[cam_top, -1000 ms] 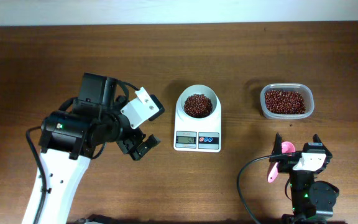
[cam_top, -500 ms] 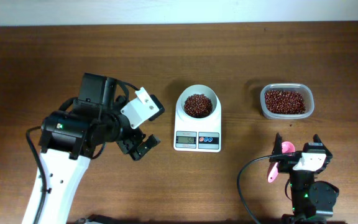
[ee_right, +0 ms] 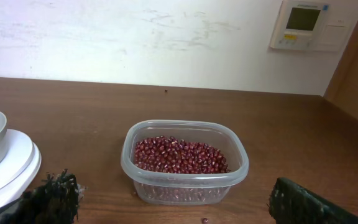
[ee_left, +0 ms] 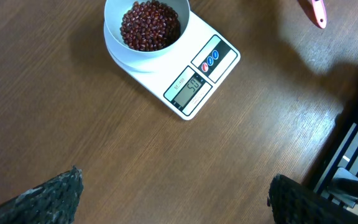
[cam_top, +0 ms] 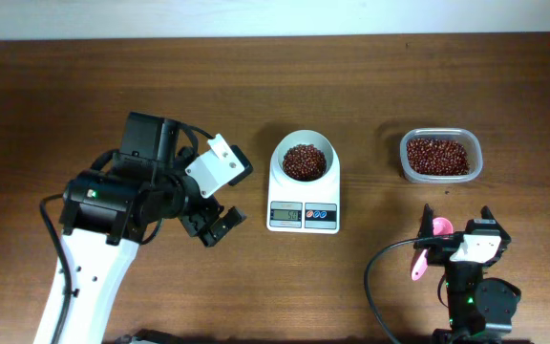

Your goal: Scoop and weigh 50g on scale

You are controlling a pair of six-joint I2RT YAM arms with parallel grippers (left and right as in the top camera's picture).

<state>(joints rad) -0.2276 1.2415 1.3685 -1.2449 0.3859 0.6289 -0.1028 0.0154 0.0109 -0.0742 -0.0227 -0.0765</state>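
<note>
Left tool [ee_left: 176, 198] spread wide, right tool [cam_top: 456, 218] likewise

No visible change since one second ago.

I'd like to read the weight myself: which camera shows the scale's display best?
The left wrist view: the display is large there, digits visible. Overhead shows it tiny; the right wrist view catches only the scale edge.

Dark brown wood-grain tabletop [cam_top: 84, 86], scuffed white wall [ee_right: 135, 37] behind it, white control panel [ee_right: 303, 23] mounted on wall, even light
</note>
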